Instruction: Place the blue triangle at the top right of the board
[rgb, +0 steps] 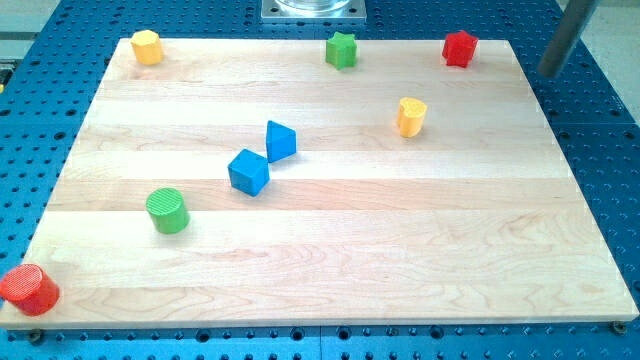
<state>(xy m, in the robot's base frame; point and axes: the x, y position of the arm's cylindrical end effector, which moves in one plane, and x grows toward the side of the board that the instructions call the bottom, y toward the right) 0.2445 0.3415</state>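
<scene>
The blue triangle (281, 140) lies near the middle of the wooden board (330, 280), touching or almost touching a blue cube (248, 172) at its lower left. My tip (549, 73) is at the view's top right, just off the board's right edge, far to the right of the blue triangle. The rod leans up out of the view's top edge.
A red block (459, 48) sits at the board's top right corner. A green star (341, 49) is at top centre, a yellow block (147, 46) at top left, a yellow heart (410, 116) right of centre, a green cylinder (167, 210) at left, a red cylinder (29, 290) at bottom left.
</scene>
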